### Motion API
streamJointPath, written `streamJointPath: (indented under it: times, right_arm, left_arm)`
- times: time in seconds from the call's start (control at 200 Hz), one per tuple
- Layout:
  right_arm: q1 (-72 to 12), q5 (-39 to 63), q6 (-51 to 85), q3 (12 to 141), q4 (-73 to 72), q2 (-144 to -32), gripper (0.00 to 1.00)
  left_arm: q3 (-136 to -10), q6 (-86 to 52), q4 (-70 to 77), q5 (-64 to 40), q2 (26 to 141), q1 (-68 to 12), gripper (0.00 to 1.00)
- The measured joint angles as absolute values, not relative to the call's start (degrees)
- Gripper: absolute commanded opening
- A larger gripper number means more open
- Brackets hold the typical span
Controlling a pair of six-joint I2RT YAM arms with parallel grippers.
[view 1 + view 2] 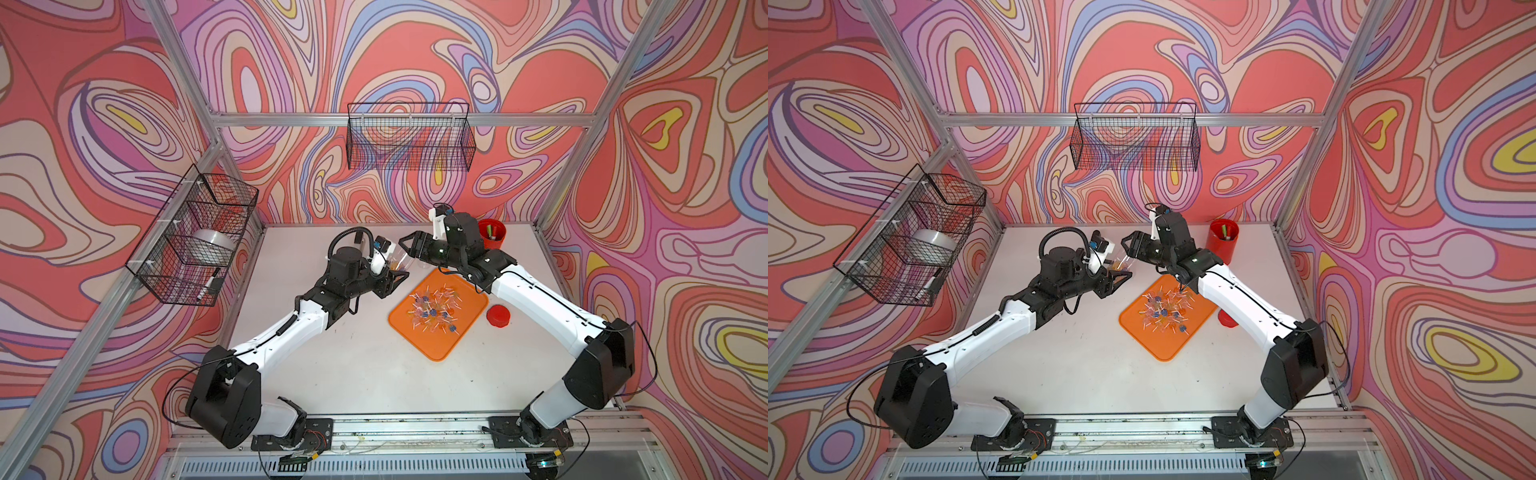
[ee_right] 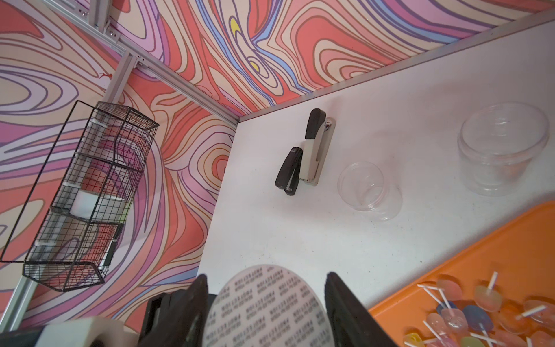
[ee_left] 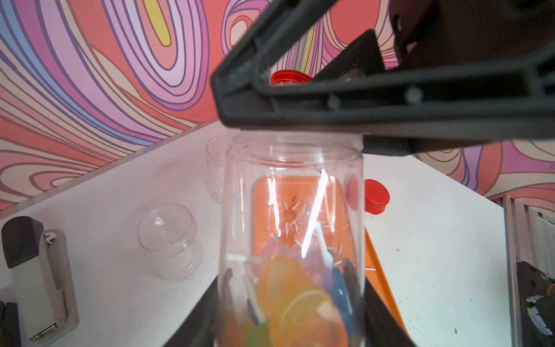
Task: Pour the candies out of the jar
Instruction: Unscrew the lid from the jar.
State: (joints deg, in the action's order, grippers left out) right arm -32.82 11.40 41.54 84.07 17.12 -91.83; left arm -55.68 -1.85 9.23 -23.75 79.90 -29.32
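My left gripper [image 1: 395,277] [image 3: 292,326] is shut on the base of a clear jar [image 1: 400,262] [image 1: 1121,262] [image 3: 294,186] and holds it above the table. Orange, yellow and blue candies [image 3: 300,300] lie packed inside the jar near my left fingers. A pale printed seal [image 2: 264,306] covers the jar's mouth. My right gripper [image 1: 409,246] [image 1: 1130,245] [image 2: 265,279] has its jaws drawn in on either side of that mouth. More candies [image 1: 434,309] [image 2: 468,315] lie scattered on the orange tray [image 1: 436,349] [image 1: 1163,353].
A red lid [image 1: 498,316] lies right of the tray. A red cup with pens [image 1: 491,233] stands at the back right. Two empty clear jars [image 2: 369,189] [image 2: 504,147] and two staplers [image 2: 315,150] sit at the back. Wire baskets [image 1: 195,241] [image 1: 409,137] hang on the walls.
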Motion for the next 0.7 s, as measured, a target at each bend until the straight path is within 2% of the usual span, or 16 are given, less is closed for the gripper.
streamJointPath:
  times: [0.285,0.556,0.701]
  right_arm:
    - [-32.16,14.57,39.13,82.19,13.17,-91.74,0.36]
    - [-27.97,30.81,32.62,77.23,6.42,-87.59,0.3]
    - [-26.89,36.71,29.04,76.27,4.23,-85.36,0.3]
  left_arm:
    - [-55.68,-1.72,9.23,-24.08,79.9,-29.02,0.0]
    - [-55.72,-3.31,11.16,-37.54,78.89,-26.61,0.0]
    - [-55.72,-6.2,14.13,-43.99,78.52,-26.13,0.0]
